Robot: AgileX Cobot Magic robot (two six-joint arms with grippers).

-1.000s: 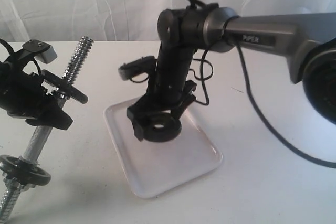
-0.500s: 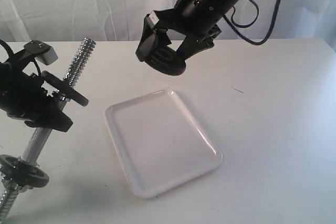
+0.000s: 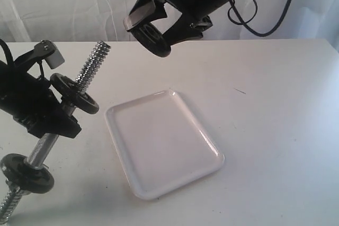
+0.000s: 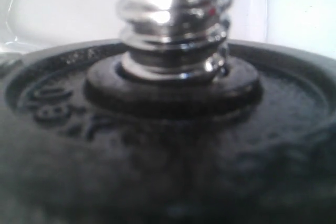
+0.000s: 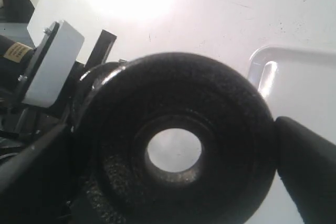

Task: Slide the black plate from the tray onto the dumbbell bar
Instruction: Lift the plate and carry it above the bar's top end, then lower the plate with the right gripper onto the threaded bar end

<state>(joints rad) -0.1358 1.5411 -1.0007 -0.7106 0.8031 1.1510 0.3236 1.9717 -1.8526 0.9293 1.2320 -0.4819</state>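
Plate (image 3: 151,41), small, round and black with a centre hole, hangs in the air beyond the tray's (image 3: 159,149) far edge, well clear of it. The right gripper (image 3: 156,27) pinches the plate by its rim, a finger on each side, so it is held tilted. The white rectangular tray lies flat on the table (image 3: 275,109). Left of the tray, the left gripper (image 3: 53,120) is clamped on the bar (image 3: 90,66) and holds it tilted, with the threaded top end pointing up beyond the tray's far left corner, apart from the plate. Two black discs (image 3: 74,93) sit on the bar, both left of the tray. The left wrist view shows one disc close up, with the threads passing through its hub.
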